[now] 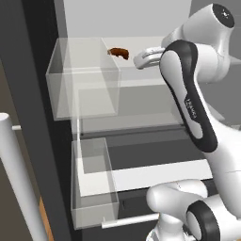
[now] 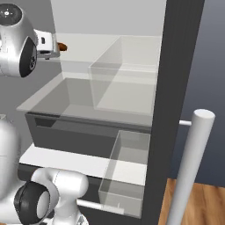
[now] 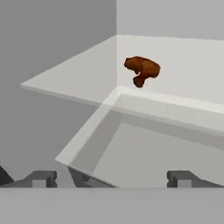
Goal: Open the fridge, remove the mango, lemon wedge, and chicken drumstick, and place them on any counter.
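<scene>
The fridge (image 1: 33,94) stands open, and I see its pale shelves and clear bins from inside. On the upper glass shelf (image 3: 78,74) lies the chicken drumstick (image 1: 118,52), a reddish-brown piece near the back wall. My gripper (image 1: 139,61) hovers just to its right at shelf height, open and holding nothing. From the right base view the gripper (image 2: 55,47) nearly meets the drumstick (image 2: 63,46). In the hand view the drumstick (image 3: 142,70) lies ahead and above the gripper (image 3: 113,179), well clear of both fingertips (image 3: 41,178). The mango, lemon wedge and counter are out of view.
Clear door bins (image 1: 84,89) (image 2: 125,83) flank the opening on both sides, with smaller bins (image 1: 94,183) (image 2: 127,176) lower down. Silver bar handles (image 1: 14,179) (image 2: 193,167) stand close at the views' edges. A dark drawer front (image 2: 88,136) sits below the shelves.
</scene>
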Controlling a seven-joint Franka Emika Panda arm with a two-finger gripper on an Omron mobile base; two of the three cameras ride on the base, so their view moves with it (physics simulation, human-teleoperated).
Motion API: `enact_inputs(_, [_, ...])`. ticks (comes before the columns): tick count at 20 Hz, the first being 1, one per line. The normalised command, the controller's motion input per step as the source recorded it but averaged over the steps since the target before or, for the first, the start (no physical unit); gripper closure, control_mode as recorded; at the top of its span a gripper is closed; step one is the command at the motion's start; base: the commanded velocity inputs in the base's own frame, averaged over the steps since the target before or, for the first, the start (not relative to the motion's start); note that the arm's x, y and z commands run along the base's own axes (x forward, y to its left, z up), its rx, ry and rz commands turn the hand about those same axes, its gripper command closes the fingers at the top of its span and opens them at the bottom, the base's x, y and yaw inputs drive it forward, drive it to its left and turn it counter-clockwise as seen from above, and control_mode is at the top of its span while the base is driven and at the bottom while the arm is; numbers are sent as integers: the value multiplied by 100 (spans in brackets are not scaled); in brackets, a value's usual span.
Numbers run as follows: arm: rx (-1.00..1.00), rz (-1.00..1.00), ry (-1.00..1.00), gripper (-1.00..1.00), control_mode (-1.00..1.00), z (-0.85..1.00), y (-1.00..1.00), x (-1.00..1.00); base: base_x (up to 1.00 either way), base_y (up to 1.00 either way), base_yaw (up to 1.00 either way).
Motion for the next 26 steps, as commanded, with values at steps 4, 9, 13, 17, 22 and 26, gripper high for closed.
enact_inputs(4, [8, -3, 0, -100, -100, 0, 14, 46, 0, 0, 0])
enact_inputs(9, [3, -2, 0, -100, -100, 0, 8, 40, 0, 0, 0])
enact_inputs(13, [0, 0, 7, -100, -100, 0, 0, 46, 0, 0, 0])
enact_inputs(17, [0, 0, 11, -100, -100, 0, 0, 40, 0, 0, 0])
enact_inputs(22, [0, 0, 17, -100, -100, 0, 0, 53, 0, 0, 0])
enact_inputs(26, [0, 0, 19, -100, -100, 0, 0, 51, 0, 0, 0])
